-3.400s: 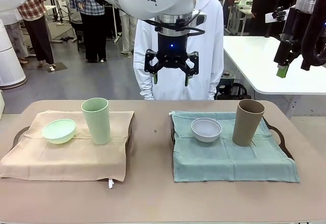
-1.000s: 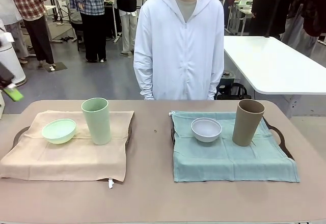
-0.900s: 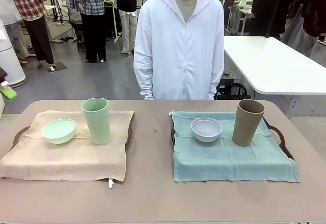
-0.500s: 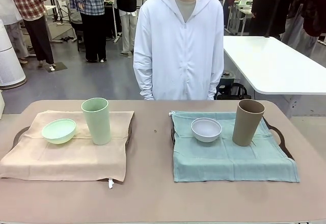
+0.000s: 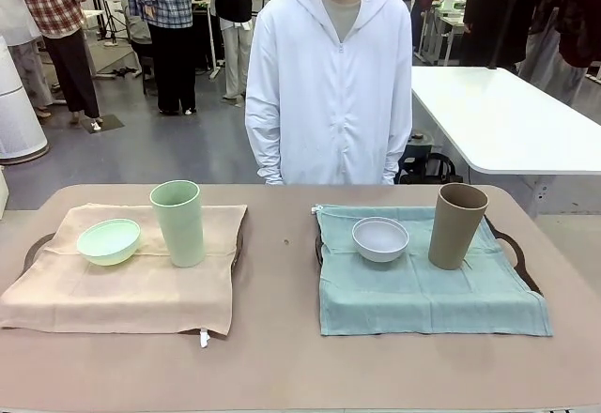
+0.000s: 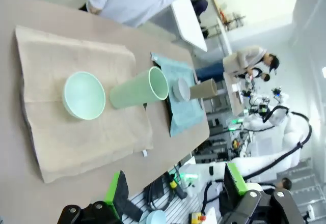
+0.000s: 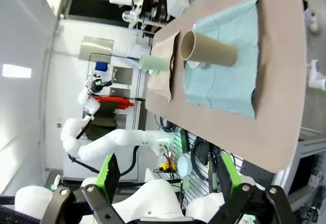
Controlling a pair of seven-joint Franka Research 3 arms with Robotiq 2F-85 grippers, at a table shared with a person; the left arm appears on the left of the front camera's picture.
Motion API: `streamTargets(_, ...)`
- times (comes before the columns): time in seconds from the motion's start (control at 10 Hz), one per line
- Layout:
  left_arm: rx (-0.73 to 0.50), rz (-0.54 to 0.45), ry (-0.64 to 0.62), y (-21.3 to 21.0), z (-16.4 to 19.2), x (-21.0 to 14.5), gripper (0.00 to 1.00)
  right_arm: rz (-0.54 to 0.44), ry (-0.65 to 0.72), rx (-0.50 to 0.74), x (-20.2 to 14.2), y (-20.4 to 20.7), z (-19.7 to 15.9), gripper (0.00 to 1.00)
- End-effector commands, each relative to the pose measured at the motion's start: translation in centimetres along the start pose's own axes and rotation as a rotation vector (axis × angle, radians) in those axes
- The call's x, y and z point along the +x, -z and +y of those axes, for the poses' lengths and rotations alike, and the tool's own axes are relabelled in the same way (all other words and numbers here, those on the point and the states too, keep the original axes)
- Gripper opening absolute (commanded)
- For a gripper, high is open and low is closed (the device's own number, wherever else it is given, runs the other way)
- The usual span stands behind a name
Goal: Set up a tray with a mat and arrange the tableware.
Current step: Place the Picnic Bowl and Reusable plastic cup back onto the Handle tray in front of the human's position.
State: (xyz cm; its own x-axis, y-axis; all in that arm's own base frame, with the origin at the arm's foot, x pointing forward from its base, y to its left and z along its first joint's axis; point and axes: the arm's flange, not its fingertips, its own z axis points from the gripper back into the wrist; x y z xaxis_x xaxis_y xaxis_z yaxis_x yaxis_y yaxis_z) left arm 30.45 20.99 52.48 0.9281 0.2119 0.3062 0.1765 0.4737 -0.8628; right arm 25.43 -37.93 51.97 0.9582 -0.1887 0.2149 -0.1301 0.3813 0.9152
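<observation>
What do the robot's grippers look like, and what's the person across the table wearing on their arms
The left gripper and right gripper have black fingers tipped with bright green pads. The person wears a white zip-up hooded jacket with long sleeves.

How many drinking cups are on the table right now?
2: a pale green tumbler upright on the beige mat at left, and a tan-brown tumbler upright on the teal mat at right.

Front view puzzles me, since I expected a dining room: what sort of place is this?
Probably a robotics lab or demo hall, not a dining room. The set table stands on an open grey floor, plain white worktables sit beside it, and another white robot arm works farther off.
</observation>
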Motion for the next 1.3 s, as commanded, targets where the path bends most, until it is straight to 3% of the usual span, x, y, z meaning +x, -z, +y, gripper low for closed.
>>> streamTargets(0.0, -0.005, -0.065, 0.008, -0.5, -0.6, -1.0, 1.00, 0.016, -0.014, 0.015, -0.5, -3.9, 0.2, 1.00)
streamTargets(0.2, 0.000, -0.080, -0.028, -1.8, -0.2, -1.1, 1.00, 0.019, -0.010, 0.012, -1.1, -4.0, -0.3, 1.00)
streamTargets(0.4, 0.070, -0.005, -0.011, 0.0, -0.6, -0.5, 1.00, 0.053, -0.025, -0.048, -0.5, -2.9, -0.1, 1.00)
streamTargets(0.5, 0.015, -0.069, -0.020, -2.1, 0.1, -1.0, 1.00, -0.006, 0.011, 0.003, -0.7, -0.1, -0.5, 1.00)
streamTargets(1.2, 0.015, -0.069, -0.020, -2.1, 0.1, -1.0, 1.00, -0.006, 0.011, 0.003, -0.7, -0.1, -0.5, 1.00)
